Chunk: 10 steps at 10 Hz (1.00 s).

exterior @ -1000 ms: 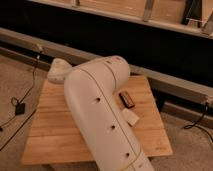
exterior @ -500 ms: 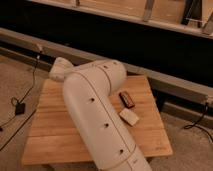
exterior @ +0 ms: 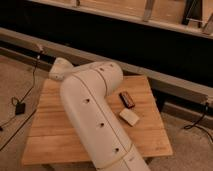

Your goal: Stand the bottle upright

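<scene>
White arm point(exterior: 95, 120) spans the wooden tabletop point(exterior: 50, 135); claw out of sight, state cannot tell. Beige block point(exterior: 129, 116) just nearer than dark flat object point(exterior: 126, 99), right of arm

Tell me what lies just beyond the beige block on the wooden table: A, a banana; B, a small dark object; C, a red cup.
B: a small dark object lies just beyond the beige block on the wooden table, beside the white arm; the gripper is out of view.
</scene>
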{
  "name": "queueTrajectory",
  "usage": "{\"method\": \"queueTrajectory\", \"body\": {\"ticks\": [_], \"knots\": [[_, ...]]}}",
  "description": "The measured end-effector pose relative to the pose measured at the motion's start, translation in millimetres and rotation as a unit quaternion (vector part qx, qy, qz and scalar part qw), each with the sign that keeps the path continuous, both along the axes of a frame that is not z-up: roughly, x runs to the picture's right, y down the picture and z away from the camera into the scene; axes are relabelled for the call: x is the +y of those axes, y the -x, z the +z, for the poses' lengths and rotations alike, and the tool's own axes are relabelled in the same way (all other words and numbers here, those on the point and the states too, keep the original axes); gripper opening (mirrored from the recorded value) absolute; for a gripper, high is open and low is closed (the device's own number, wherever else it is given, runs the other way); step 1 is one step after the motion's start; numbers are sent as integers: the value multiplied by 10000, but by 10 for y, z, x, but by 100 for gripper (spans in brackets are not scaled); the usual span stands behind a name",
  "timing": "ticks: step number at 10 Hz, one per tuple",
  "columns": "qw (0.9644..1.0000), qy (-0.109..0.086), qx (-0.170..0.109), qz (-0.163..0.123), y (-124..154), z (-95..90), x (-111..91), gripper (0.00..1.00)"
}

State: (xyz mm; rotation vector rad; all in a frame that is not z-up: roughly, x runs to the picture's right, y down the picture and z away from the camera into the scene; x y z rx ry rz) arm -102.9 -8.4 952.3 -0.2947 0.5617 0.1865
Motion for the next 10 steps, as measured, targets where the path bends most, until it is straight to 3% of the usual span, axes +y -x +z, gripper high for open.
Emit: {"method": "queueTrajectory", "body": {"ticks": [5, 10], "knots": [[9992, 130, 334, -196, -113, -35, 10, 62], [9950, 394, 913, 128, -243, -158, 21, 62]]}}
